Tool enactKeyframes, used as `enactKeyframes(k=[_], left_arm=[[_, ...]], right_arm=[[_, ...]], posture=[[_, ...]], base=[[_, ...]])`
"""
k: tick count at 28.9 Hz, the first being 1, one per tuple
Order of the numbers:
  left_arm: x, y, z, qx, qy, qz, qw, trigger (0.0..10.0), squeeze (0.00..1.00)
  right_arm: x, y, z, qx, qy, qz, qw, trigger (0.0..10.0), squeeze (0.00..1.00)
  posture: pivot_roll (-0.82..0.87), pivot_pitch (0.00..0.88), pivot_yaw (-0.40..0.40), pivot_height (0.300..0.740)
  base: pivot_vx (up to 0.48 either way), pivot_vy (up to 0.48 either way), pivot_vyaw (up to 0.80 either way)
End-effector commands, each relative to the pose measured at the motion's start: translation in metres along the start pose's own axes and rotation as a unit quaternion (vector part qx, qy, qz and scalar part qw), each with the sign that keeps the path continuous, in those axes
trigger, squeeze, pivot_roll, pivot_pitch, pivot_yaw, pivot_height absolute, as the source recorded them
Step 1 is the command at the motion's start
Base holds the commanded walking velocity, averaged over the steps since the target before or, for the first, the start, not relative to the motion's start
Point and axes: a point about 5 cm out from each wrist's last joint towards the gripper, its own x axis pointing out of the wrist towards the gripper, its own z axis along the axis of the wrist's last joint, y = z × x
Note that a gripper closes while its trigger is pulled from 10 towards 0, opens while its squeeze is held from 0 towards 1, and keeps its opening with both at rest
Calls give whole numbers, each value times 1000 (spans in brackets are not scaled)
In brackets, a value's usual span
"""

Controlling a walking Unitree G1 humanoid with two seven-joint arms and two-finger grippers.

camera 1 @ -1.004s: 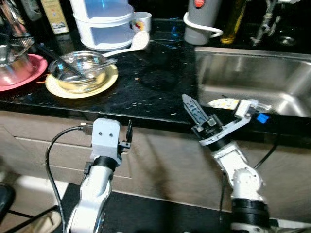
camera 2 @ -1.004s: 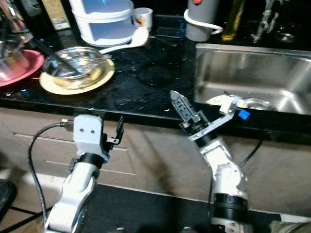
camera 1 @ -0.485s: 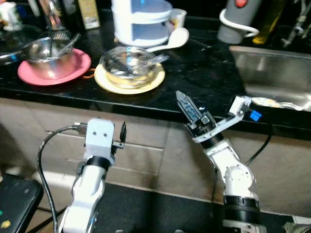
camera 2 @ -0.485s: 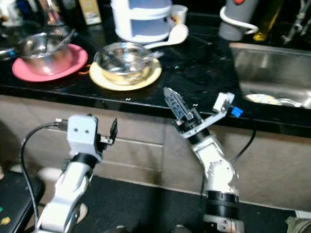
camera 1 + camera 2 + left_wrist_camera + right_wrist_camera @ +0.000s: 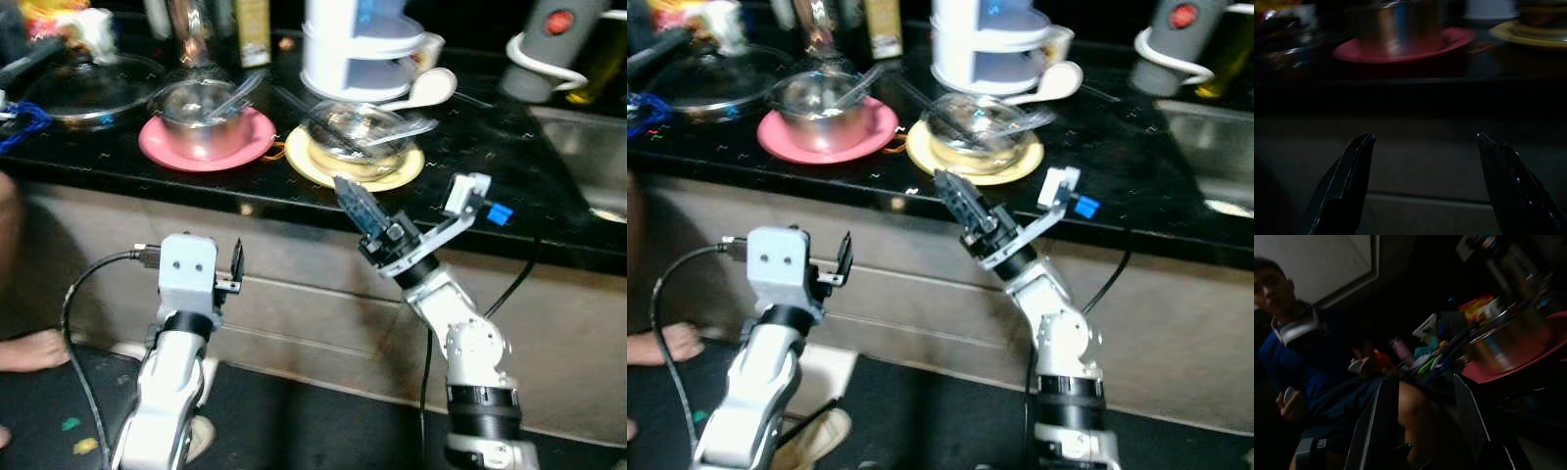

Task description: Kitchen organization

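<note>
Along the black countertop [image 5: 470, 186], much is sitting cut off or in shade: the white stacked container [image 5: 361, 49] is losing its top at the frame edge, and the grey appliance [image 5: 549, 49] at the far right is only partly showing. In the left wrist view everything is lying dark, though the steel bowl [image 5: 203, 106] on the pink plate [image 5: 257, 145] is making itself out, with the left gripper [image 5: 1422, 181] standing spread before the counter's front edge. The right gripper [image 5: 1422, 423] is also holding its fingers apart, rising just before the counter edge near the glass bowl [image 5: 361, 132] on the yellow plate [image 5: 402, 174]; beyond it a seated person in blue [image 5: 1308, 377] is showing dimly. A bare foot [image 5: 29, 351] is lying on the floor below the counter's left end. Since the earlier frames the camera is having swung leftward, so the sink is leaving view and the pink plate is coming toward the middle.
</note>
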Motion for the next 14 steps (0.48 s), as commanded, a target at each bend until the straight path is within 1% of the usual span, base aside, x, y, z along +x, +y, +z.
enactKeyframes(k=[1,2,5,9,12,14], left_arm=[[-1,-6,-4,-13,12,-13,1000,10000,0],[-1,-7,-5,-14,17,-16,1000,10000,0],[-2,-8,-9,-27,34,-22,999,10000,0],[-2,-8,-10,-27,35,-23,999,10000,0],[-1,-5,-9,-21,33,-11,999,10000,0],[0,-5,-10,-27,34,-10,999,10000,0]], right_arm=[[-2,-2,2,-7,1,-9,1000,10000,0],[-2,-2,2,-7,1,-8,1000,10000,0],[-2,0,2,-7,1,-8,1000,10000,0],[-1,0,1,-8,2,-8,1000,10000,0],[-2,0,1,-10,3,-9,1000,10000,0],[-1,0,0,-16,10,-10,1000,10000,0]], posture=[[56,49,-50,732],[54,50,-48,732],[51,51,-46,732],[51,52,-46,732],[52,55,-45,732],[53,57,-47,732]], base=[[0,0,0],[0,0,0],[0,-480,0],[0,-480,0],[0,-480,0],[0,0,0]])
